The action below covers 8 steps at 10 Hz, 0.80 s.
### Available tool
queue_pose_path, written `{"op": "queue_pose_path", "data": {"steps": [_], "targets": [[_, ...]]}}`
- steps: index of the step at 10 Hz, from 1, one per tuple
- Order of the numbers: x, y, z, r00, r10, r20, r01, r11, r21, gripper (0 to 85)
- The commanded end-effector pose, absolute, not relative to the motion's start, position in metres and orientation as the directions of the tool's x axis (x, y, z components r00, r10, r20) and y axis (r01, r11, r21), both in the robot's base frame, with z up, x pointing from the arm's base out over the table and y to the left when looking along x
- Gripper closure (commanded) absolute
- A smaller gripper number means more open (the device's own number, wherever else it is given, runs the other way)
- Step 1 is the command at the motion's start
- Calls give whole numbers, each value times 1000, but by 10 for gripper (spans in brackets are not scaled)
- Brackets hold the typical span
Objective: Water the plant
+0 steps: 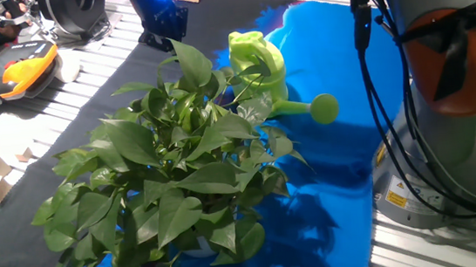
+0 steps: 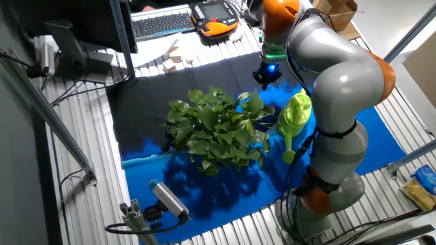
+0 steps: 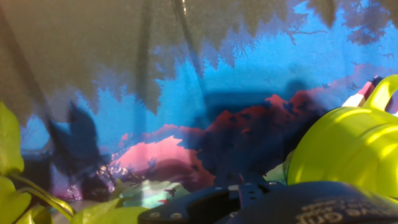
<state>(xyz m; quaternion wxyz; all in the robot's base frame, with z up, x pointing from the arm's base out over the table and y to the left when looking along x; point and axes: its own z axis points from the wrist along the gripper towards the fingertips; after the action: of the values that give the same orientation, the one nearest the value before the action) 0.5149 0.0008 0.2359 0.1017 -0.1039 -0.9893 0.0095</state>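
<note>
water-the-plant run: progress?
Done: nothing visible; the watering can stands upright on the blue cloth beside the plant, ungrasped. In hand: the gripper hovers beyond the can, holding nothing; jaw state unclear. Left: grasp, lift, tilt the spout over the leaves.

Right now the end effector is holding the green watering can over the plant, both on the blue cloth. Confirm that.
Not quite. The watering can is not held: it stands on the blue cloth beside the plant, and the end effector hangs apart from it behind it. One fixed view shows this; the can and plant are indeed on the cloth.
</note>
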Motion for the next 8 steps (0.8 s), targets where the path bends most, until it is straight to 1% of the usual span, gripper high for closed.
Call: {"op": "queue_pose_path", "data": {"steps": [1, 2, 3, 4, 5, 6, 7, 8], "targets": [[515, 1, 236, -960, 192, 202, 189, 981, -36, 850], [515, 1, 236, -965, 196, 175, 197, 980, -10, 850], [515, 1, 236, -956, 253, 147, 268, 959, 91, 850], [515, 1, 236, -950, 283, 135, 297, 950, 101, 850], [515, 1, 236, -932, 336, 135, 345, 937, 48, 850], [515, 1, 236, -921, 373, 114, 374, 927, -11, 850], [515, 1, 236, -901, 417, 124, 417, 909, -24, 850], [515, 1, 236, -881, 451, 143, 453, 891, -19, 850]]}}
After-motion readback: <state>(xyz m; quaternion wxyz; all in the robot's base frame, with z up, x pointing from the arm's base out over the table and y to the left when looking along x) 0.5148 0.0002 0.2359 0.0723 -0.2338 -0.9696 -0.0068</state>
